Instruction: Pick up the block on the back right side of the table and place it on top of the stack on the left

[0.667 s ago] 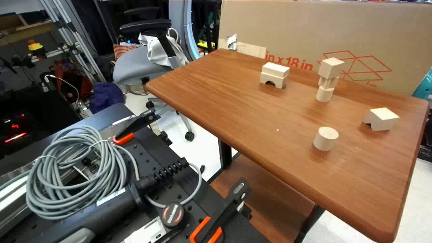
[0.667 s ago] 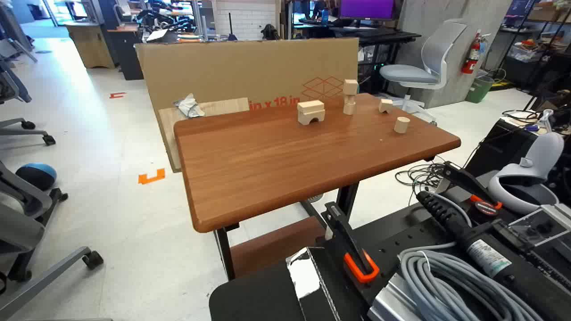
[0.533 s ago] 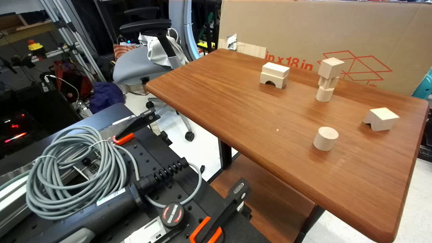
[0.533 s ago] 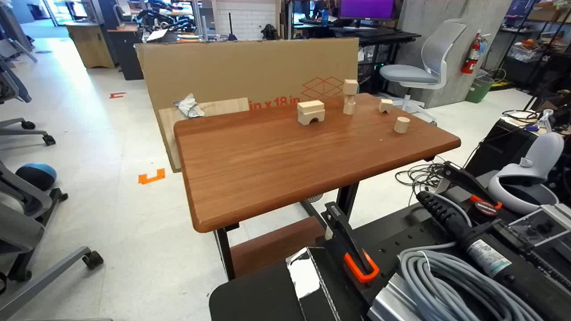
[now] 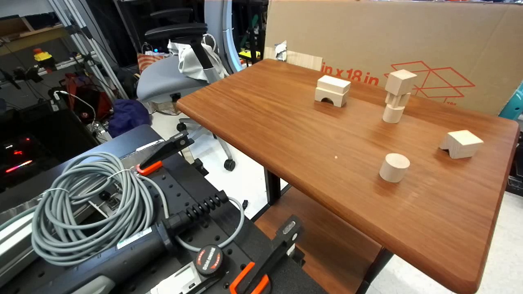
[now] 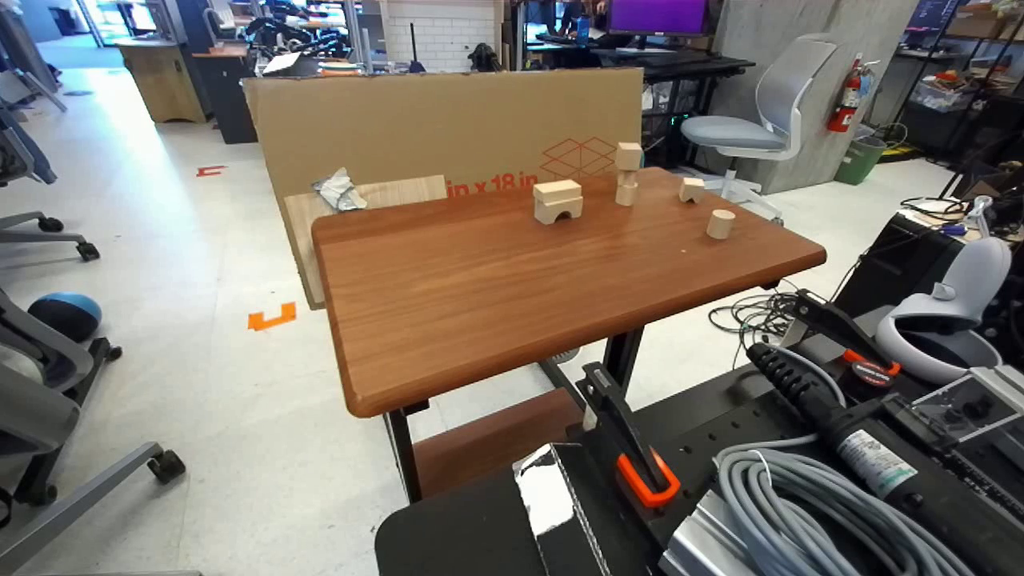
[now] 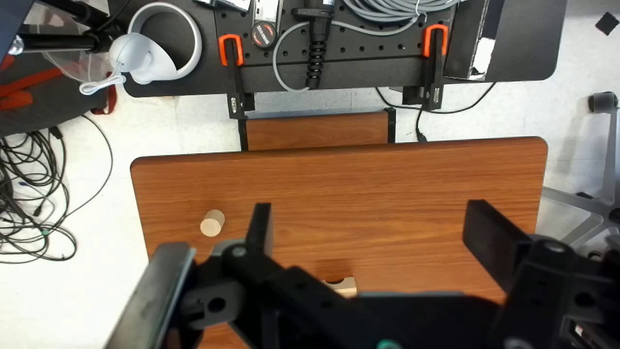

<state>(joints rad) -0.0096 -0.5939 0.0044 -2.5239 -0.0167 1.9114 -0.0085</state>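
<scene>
The block (image 5: 464, 145), pale wood with a notch at its base, sits on the reddish-brown table (image 5: 286, 114) near its right end. It also shows at the back right in an exterior view (image 6: 691, 190). The stack, a low arch piece with a flat block on top, is to its left in both exterior views (image 5: 332, 90) (image 6: 558, 202). My gripper (image 7: 370, 208) is open and empty above the table in the wrist view and out of both exterior views. Part of the stack's arch (image 7: 349, 287) shows behind it; the block is hidden or out of view there.
A narrow tower of pale blocks (image 5: 399, 85) (image 6: 628, 158) stands between stack and block. A short round cylinder (image 5: 394, 168) (image 6: 720, 225) (image 7: 212, 223) stands nearer the front. A big cardboard sheet (image 5: 335, 32) (image 6: 432, 120) rises along the table's back edge.
</scene>
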